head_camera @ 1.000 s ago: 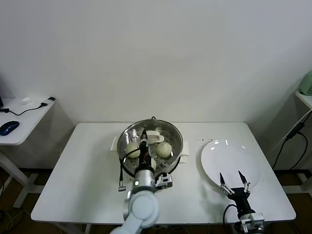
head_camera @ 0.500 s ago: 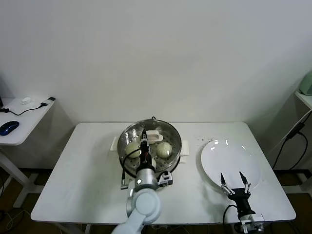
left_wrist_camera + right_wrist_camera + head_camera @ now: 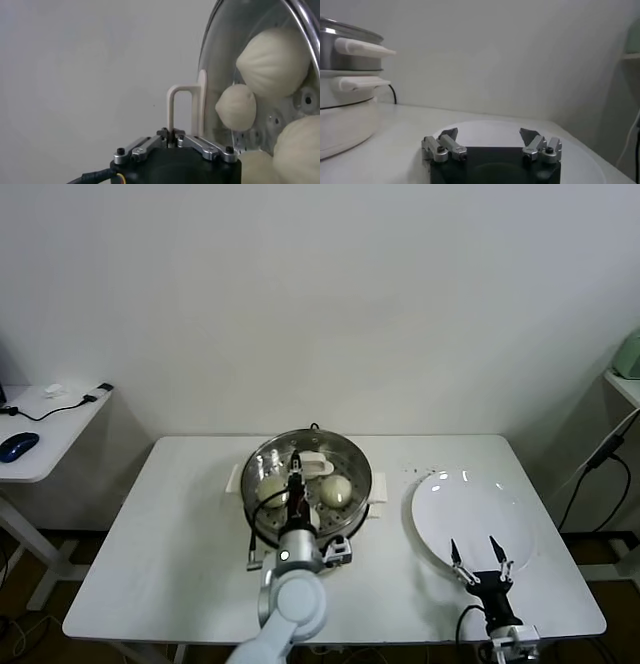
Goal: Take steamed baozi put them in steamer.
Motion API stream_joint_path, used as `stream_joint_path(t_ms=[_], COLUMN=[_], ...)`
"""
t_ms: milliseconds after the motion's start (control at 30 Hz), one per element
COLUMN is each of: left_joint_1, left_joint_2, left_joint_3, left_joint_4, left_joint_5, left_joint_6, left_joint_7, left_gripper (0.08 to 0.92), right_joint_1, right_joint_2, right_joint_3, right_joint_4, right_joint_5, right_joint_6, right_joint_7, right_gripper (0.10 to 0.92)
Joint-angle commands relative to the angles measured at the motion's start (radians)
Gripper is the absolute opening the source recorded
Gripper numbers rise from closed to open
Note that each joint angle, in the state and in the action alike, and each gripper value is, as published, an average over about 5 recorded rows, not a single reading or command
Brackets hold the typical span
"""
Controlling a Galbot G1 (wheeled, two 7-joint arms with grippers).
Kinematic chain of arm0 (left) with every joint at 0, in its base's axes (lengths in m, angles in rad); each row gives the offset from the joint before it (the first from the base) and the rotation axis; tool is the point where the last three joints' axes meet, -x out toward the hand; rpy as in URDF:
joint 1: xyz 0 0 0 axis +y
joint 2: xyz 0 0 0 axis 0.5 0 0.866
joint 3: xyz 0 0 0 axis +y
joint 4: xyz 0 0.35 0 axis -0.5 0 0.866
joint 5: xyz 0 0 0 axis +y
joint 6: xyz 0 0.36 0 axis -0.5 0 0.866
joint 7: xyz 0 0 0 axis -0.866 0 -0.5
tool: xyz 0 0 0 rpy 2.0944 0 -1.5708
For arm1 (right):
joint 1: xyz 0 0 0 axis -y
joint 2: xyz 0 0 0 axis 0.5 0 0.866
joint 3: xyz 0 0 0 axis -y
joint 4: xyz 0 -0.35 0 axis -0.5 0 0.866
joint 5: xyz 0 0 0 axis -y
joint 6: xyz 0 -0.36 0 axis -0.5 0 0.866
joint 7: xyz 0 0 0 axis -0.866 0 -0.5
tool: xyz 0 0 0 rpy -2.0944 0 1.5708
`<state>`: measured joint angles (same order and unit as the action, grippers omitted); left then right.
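Left gripper (image 3: 296,482) is seen at the handle of the steamer's clear lid from the near side, its slim dark fingers drawn almost together in both the head view and the left wrist view (image 3: 172,134), with the white looped handle between them; whether the handle is being let go cannot be told. Steamed baozi (image 3: 337,490) are found inside the pot on the perforated tray: in the head view one lies on the right of the tray and another (image 3: 272,487) on the left just beside the arm, while in the left wrist view four cream buns are made out against the shiny wall, two whole ones (image 3: 274,61) (image 3: 236,106) and two more cut off at the picture's edge. The white looped handle (image 3: 181,107) is seen standing up on top of the clear lid. The plate (image 3: 472,514), to the right of the steamer and apart from it, is shown bare, with no bun left on it. Right gripper (image 3: 480,553) is held over the plate's near edge with its jaws spread wide and empty, apparently idle. The loading is judged to be essentially complete, and only the withdrawal of the left arm from the lid appears to be left.
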<state>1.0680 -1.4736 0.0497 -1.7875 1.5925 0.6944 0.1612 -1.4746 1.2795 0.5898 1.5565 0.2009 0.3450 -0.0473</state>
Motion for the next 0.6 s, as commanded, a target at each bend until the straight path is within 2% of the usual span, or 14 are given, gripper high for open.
stream_joint_path(t_ms=[33, 233, 400, 500, 600], left_joint_1=[-0.001, 0.011, 0.037, 0.059, 0.084], left_joint_2=[0.0, 0.01, 0.033, 0.072, 0.118], left_joint_3=[-0.001, 0.004, 0.019, 0.027, 0.02], left_joint_4=[0.008, -0.043, -0.138, -0.223, -0.303], left_joint_5=[-0.001, -0.026, -0.088, -0.194, -0.357], left_joint_6=[0.0, -0.005, -0.006, -0.014, -0.053], left_joint_7=[-0.001, 0.018, 0.031, 0.008, -0.05], left_gripper=[0.229, 0.402, 0.549, 0.636, 0.722], right_joint_1=[0.0, 0.001, 0.01, 0.017, 0.023], right_joint_2=[-0.004, -0.008, -0.004, -0.002, -0.001], right_joint_3=[0.0, 0.0, -0.002, -0.008, -0.015], right_joint_4=[0.004, 0.016, 0.018, 0.016, 0.02], right_joint_5=[-0.005, -0.004, 0.011, 0.04, 0.07], right_joint_6=[0.002, -0.018, -0.044, -0.055, -0.029], right_joint_7=[-0.007, -0.012, -0.002, 0.028, 0.048], right_gripper=[0.823, 0.823, 0.823, 0.823, 0.823])
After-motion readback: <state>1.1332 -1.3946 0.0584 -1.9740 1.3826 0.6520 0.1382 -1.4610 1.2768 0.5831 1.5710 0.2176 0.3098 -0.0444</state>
